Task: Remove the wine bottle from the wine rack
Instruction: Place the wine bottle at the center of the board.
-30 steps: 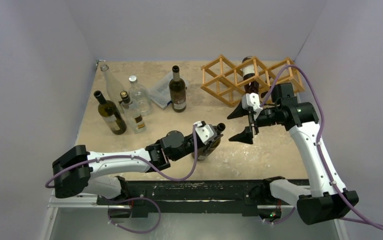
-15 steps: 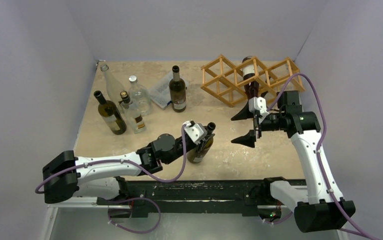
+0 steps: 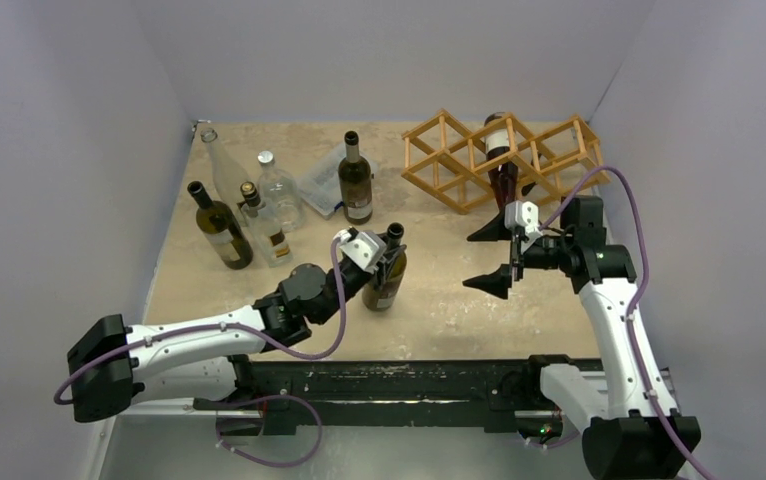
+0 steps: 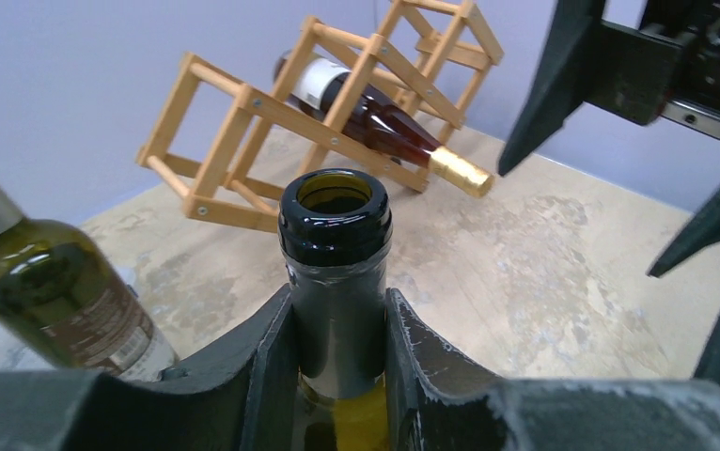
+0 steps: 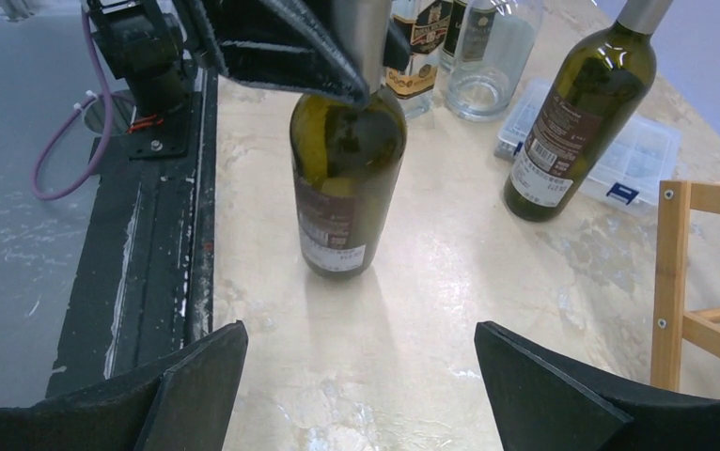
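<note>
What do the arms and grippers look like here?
The left arm and right arm: white link shells, black joint housings and bases, a purple cable looping along each. The left gripper and right gripper: black wedge-shaped fingers tapering to points, with a small white block at the wrist.

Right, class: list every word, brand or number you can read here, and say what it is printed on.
No text reads clearly.
On the held bottle: label print too small.
On the standing green bottle: label and barcode blurred.
On the gold-capped bottle: white label blurred.
On the black-labelled bottle: lettering blurred.
</note>
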Controlling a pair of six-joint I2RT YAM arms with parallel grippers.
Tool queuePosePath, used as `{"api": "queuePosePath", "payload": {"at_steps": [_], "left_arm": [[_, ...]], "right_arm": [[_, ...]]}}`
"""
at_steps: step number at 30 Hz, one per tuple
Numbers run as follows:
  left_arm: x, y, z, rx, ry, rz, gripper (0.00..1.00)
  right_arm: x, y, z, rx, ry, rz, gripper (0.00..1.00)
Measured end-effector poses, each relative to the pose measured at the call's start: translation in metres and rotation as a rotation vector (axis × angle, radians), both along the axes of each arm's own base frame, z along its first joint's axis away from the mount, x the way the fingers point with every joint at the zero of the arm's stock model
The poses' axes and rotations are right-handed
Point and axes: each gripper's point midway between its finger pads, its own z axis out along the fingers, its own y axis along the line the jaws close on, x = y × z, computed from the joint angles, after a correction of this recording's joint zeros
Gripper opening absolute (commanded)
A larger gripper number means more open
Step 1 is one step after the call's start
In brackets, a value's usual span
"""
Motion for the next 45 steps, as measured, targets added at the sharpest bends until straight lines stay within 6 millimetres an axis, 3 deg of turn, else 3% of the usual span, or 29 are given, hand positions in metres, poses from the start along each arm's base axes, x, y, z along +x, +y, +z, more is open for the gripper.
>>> {"api": "queuePosePath", "payload": {"at_steps": [12,26,36,45], "left_arm": [[0.050,0.059,0.014,-0.039,-0.029,0.223,0.00],[0.108,0.118,0.002,-0.069,-0.029,0.455,0.00],[0.138,0.134,-0.019,-0.053,-0.011,0.515,0.00],[0.155,0.143,-0.021,-0.086,-0.025,0.536,0.00]], "right_arm": [[0.007,-0.006,-0.002,0.019,-0.014,-0.028,0.96],[0.008,-0.007,-0.007,0.019,-0.010,-0.033,0.98],[0.009,-0.007,-0.008,0.019,-0.009,-0.034,0.98],[0.008,-0.007,-0.012,0.019,0.001,-0.034,0.99]]}}
